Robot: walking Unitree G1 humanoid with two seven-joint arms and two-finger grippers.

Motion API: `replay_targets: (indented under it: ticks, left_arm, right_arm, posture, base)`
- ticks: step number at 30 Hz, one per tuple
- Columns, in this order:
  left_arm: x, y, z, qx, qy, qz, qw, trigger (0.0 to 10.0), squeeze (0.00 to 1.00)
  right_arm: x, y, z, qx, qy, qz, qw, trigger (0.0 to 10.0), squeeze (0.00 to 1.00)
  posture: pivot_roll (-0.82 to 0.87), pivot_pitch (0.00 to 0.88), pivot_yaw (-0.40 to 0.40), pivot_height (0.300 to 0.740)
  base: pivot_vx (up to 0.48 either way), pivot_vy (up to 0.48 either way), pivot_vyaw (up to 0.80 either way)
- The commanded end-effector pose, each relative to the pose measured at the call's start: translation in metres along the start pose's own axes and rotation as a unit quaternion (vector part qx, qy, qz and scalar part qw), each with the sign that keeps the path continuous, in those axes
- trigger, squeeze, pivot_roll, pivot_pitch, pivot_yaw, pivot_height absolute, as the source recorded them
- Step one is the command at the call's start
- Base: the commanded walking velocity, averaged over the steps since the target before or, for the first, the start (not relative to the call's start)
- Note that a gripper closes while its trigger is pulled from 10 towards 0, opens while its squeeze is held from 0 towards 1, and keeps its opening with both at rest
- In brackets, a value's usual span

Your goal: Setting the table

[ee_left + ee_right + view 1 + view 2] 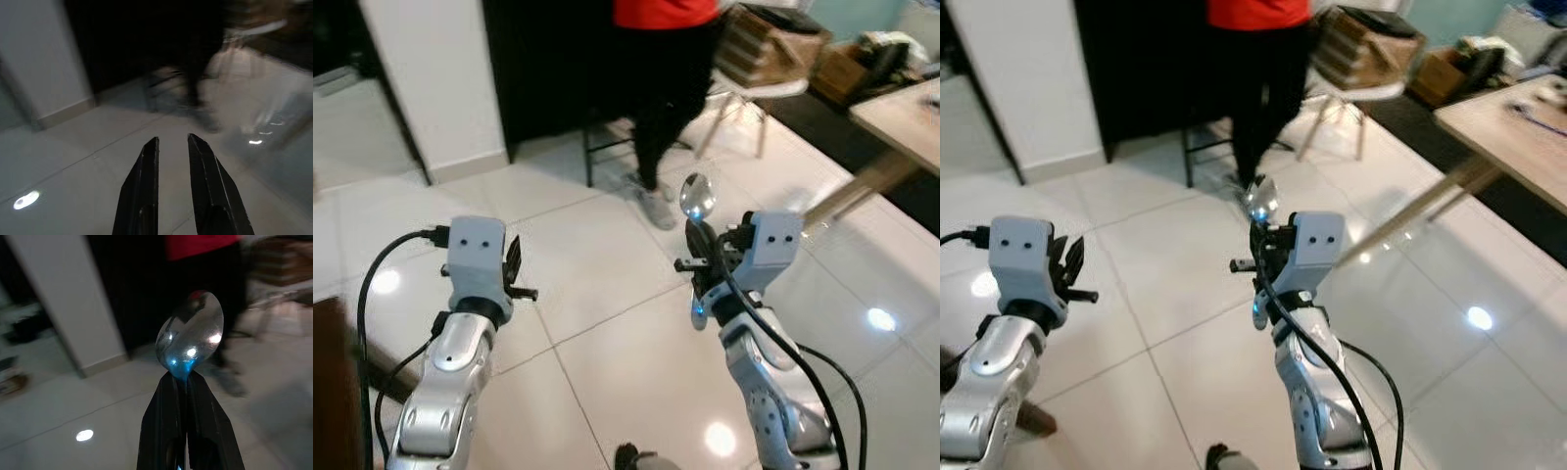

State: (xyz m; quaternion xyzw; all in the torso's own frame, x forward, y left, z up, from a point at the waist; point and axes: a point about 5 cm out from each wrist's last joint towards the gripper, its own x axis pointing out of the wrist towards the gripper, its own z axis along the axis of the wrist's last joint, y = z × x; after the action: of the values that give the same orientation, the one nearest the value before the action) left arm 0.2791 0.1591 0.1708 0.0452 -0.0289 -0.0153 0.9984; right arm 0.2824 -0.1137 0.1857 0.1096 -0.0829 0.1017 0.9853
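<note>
In the left eye view the right gripper [697, 257] rides in front of the robot's chest above the white tiled floor [597, 323], its black fingers pinched on the neck of a metal spoon [697, 196] whose bowl stands up above the fingertips; the wooden table [901, 113] lies well beyond the spoon, off to the robot's right; a person [661, 88] in a red top and dark trousers stands past the spoon, next to a chair [759, 93]. The left gripper [513, 264] is raised level with the spoon, well to its left, holding nothing.

In the right eye view the same spoon [1259, 201] shows upright, and the table [1508, 122] is still far to its right, a cable lying on its top.

In the left wrist view the left fingers [144, 191] stand narrowly apart with only floor between them.

In the right wrist view the fingers [168, 431] close tight below the spoon's bowl [190, 335], which is tilted slightly.

The step in hand looks like carrying the spoon to the table; doing it well probably means keeping the pinch firm and the wrist steady while walking, giving the person room, and turning right toward the table before lowering.
</note>
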Motion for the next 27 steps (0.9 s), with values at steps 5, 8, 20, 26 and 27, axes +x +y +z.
replay_targets:
  ticks: [5, 8, 20, 26, 27]
  left_arm:
    - [-0.0014, 0.0003, -0.0072, 0.001, 0.013, 0.002, 1.000, 10.0, 0.00]
    - [-0.0014, 0.0004, -0.0074, 0.000, 0.013, 0.002, 1.000, 10.0, 0.00]
    - [0.0004, -0.0028, -0.0054, -0.033, 0.017, -0.010, 0.999, 10.0, 0.00]
    - [0.0011, -0.0019, -0.0078, -0.024, 0.025, -0.005, 0.999, 10.0, 0.00]
    - [0.0015, -0.0014, -0.0083, -0.024, 0.026, -0.004, 0.999, 10.0, 0.00]
  right_arm:
    - [-0.0001, 0.0002, -0.0010, 0.003, 0.001, -0.002, 1.000, 10.0, 0.00]
    - [0.0001, 0.0002, -0.0010, 0.003, 0.001, -0.002, 1.000, 10.0, 0.00]
    - [0.0026, 0.0001, -0.0003, 0.003, -0.002, 0.000, 1.000, 10.0, 0.00]
    - [0.0031, 0.0004, -0.0008, 0.003, -0.002, 0.000, 1.000, 10.0, 0.00]
    - [0.0031, 0.0003, -0.0008, 0.004, -0.002, -0.001, 1.000, 10.0, 0.00]
  posture:
    - [0.00, 0.091, -0.008, 0.740]
    - [0.00, 0.091, -0.008, 0.740]
    - [0.01, 0.076, -0.009, 0.740]
    - [0.01, 0.075, -0.007, 0.740]
    - [0.01, 0.075, -0.006, 0.740]
  base:
    - [0.000, 0.000, -0.80]
    - [0.000, 0.000, -0.80]
    - [0.000, 0.000, -0.80]
    - [0.000, 0.000, -0.80]
    - [0.000, 0.000, -0.80]
